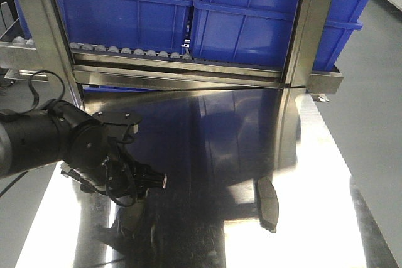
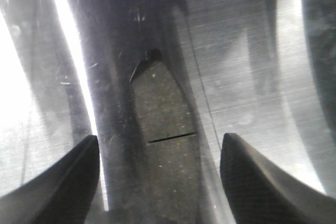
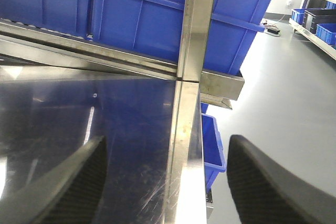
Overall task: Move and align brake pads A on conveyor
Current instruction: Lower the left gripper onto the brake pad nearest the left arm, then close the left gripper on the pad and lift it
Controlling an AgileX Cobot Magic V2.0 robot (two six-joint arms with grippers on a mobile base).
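Plainly flat on the bench (image 1: 188,155), a brake pad (image 2: 163,103) lies on mirror-bright brushed steel that is finely scratched and streaked with glare. Its face is grainy grey and oblong, narrowing to a notched far end, with a thin dark groove (image 2: 172,137) across it. The pad sits between the two dark fingers (image 2: 63,182) of the left end effector (image 2: 160,136), which stand wide apart, neither touching it.

From the front, a dark oblong pad (image 1: 268,205) lies on the steel well apart from that end effector; whether it is the same one I cannot tell.

The right end effector (image 3: 167,139), fingers likewise spread and empty, points nearly level across the bench towards a steel post (image 3: 191,24) well beyond it. Beyond stand blue plastic bins (image 1: 251,23) on a steel roller rack (image 1: 125,51), beside smooth grey floor (image 1: 377,92).
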